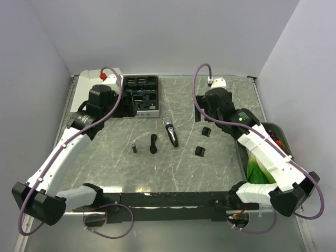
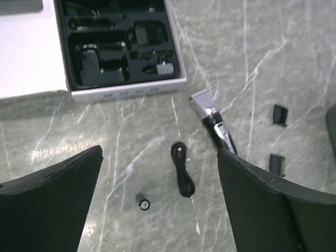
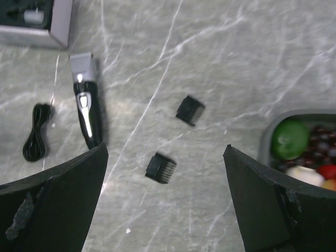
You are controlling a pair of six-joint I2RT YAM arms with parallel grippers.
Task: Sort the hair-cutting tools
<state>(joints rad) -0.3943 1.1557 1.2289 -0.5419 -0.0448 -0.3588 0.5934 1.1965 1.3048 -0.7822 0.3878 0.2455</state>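
The slim black hair clipper [image 1: 170, 131] with a silver blade end lies mid-table; it also shows in the left wrist view [image 2: 212, 118] and the right wrist view [image 3: 86, 107]. Two black comb attachments [image 1: 207, 131] [image 1: 200, 151] lie to its right, one nearer [image 3: 160, 168] and one farther [image 3: 190, 110]. A coiled black cord [image 1: 153, 143] [image 2: 182, 170] and a small black cylinder [image 1: 135, 148] [image 2: 143, 203] lie to its left. My left gripper [image 1: 128, 107] [image 2: 160, 210] is open and empty, above the table near the box. My right gripper [image 1: 199, 113] [image 3: 165, 210] is open and empty, above the combs.
A white box with a black moulded tray [image 1: 140, 96] [image 2: 126, 89] stands at the back left, some small parts in its slots. A dark bin [image 1: 278, 137] [image 3: 268, 134] holding fruit sits at the right edge. White walls enclose the table.
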